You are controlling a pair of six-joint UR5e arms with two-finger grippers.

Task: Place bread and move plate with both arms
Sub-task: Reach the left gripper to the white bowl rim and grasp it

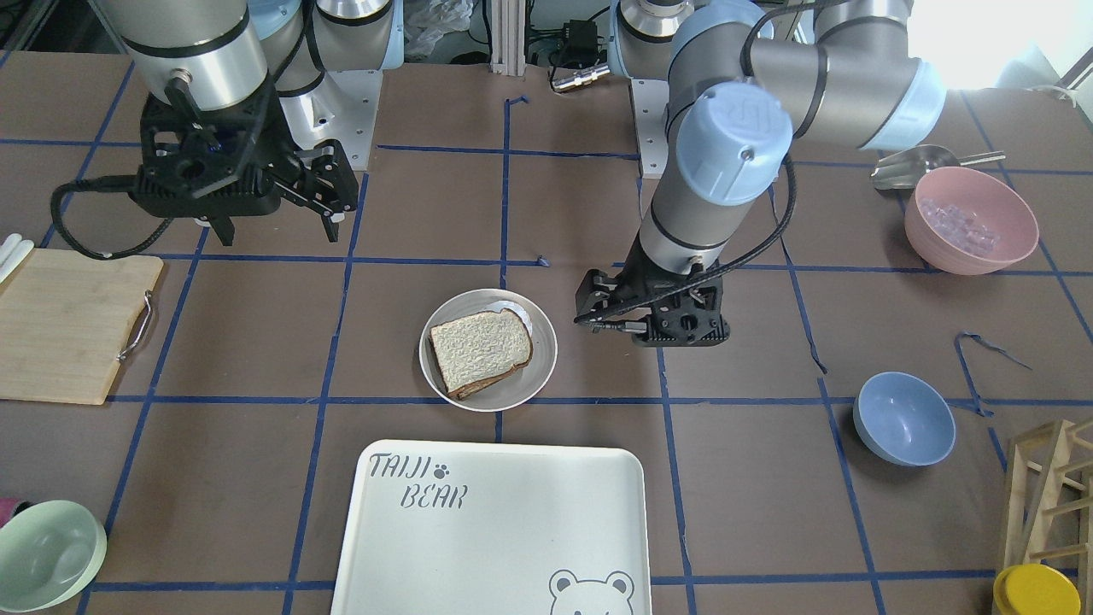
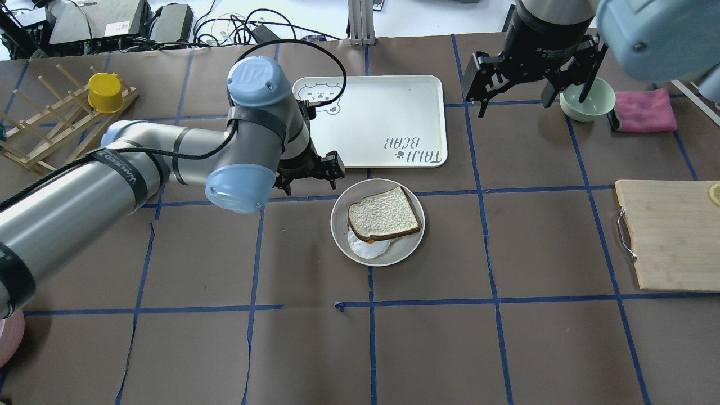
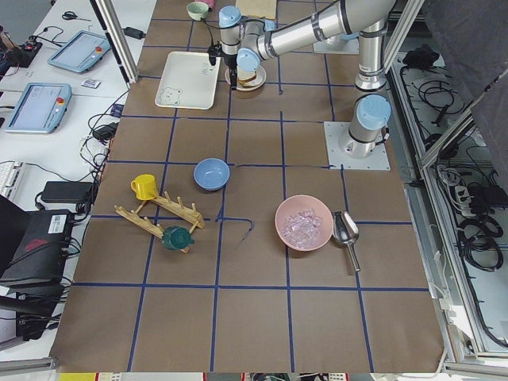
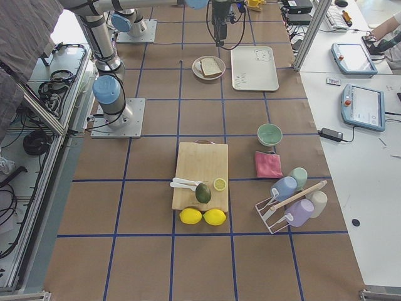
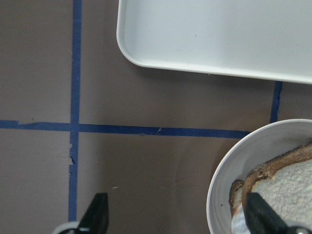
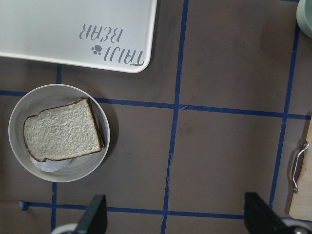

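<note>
Left fingers [image 5: 99,213] apart; pale, brown-crusted bread [image 2: 384,214]

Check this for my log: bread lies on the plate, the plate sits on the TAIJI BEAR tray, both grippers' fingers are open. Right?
Not quite: the plate sits on the table beside the tray, not on it; the overhead exterior view shows this. The bread does lie on the plate, and the left gripper and right gripper both have open fingers.

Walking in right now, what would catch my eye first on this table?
A slice of bread on a round plate mid-table, with a fried egg peeking out beneath. The left gripper hangs open at the plate's edge, and a big white tray lies beside it.
</note>
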